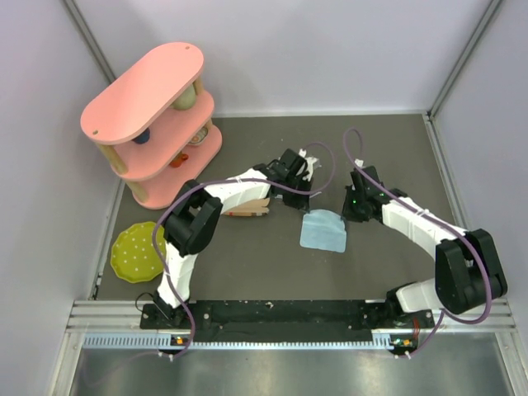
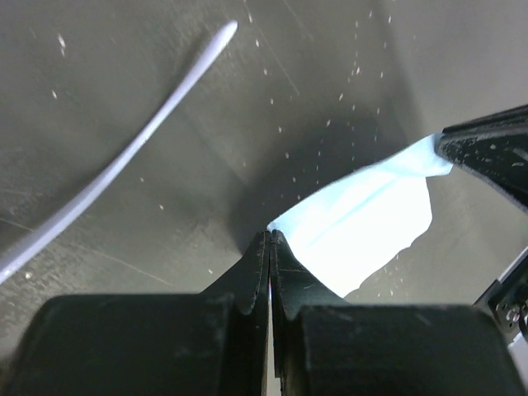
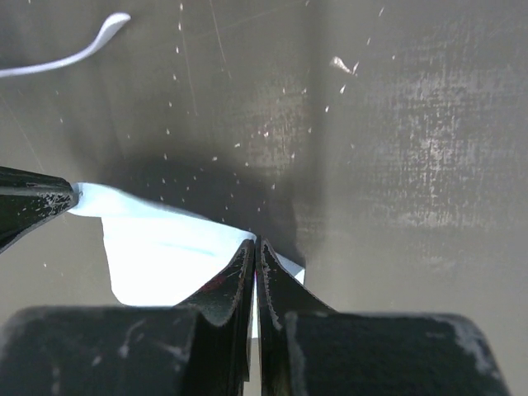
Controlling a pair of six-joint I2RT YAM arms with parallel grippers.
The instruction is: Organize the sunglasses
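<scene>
Only a thin white temple arm of the sunglasses shows, lying on the dark table in the left wrist view [image 2: 124, 157] and at the top left of the right wrist view [image 3: 70, 56]. The rest of the frame is hidden by my left arm in the top view. My left gripper [image 2: 271, 235] [image 1: 302, 206] is shut on one corner of the light blue cloth [image 2: 363, 223] [image 1: 323, 233]. My right gripper [image 3: 256, 241] [image 1: 346, 213] is shut on the other far corner of the cloth [image 3: 157, 256]. The brown plaid case [image 1: 247, 208] lies partly under my left arm.
A pink three-tier shelf [image 1: 153, 115] holding small items stands at the back left. A green dotted plate [image 1: 136, 252] lies at the near left. Pale walls close in the table on three sides.
</scene>
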